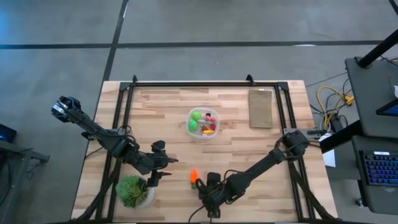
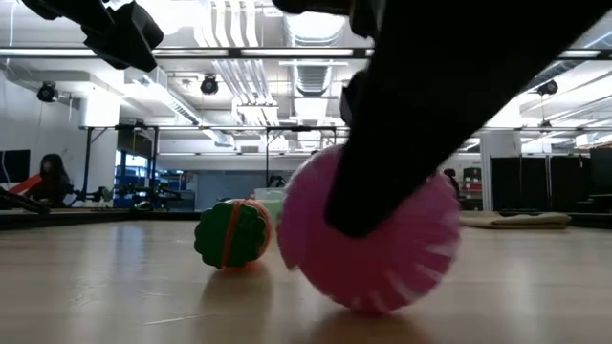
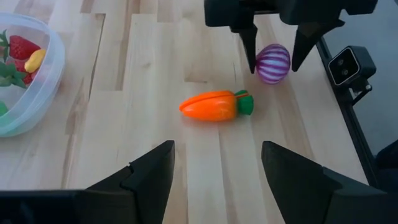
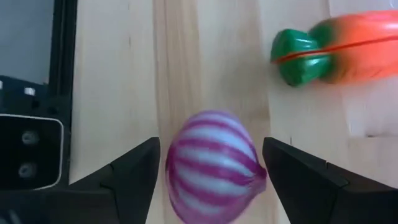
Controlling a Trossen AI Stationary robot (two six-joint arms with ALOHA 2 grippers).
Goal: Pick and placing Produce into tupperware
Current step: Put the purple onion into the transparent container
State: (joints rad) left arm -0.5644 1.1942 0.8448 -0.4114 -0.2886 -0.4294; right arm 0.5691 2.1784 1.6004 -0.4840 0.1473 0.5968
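Straddling the purple onion [image 4: 212, 167] near the surface [image 1: 168, 118] edge, the right tool [image 3: 273, 46] is spread wide; the left tool [image 3: 214, 171] is also wide, with bare wood around the carrot [image 3: 214, 105].

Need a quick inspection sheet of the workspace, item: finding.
Surface: wooden table, black frame round it.
Job's things: tupperware holds several produce pieces; carrot and purple striped onion lie on the table.
Clutter: potted plant, brown folded cloth.
Grippers: right gripper open, straddling the onion; left gripper open, near the carrot.
Cables: yellow coil on the floor.
Surroundings: person seated in the room behind.
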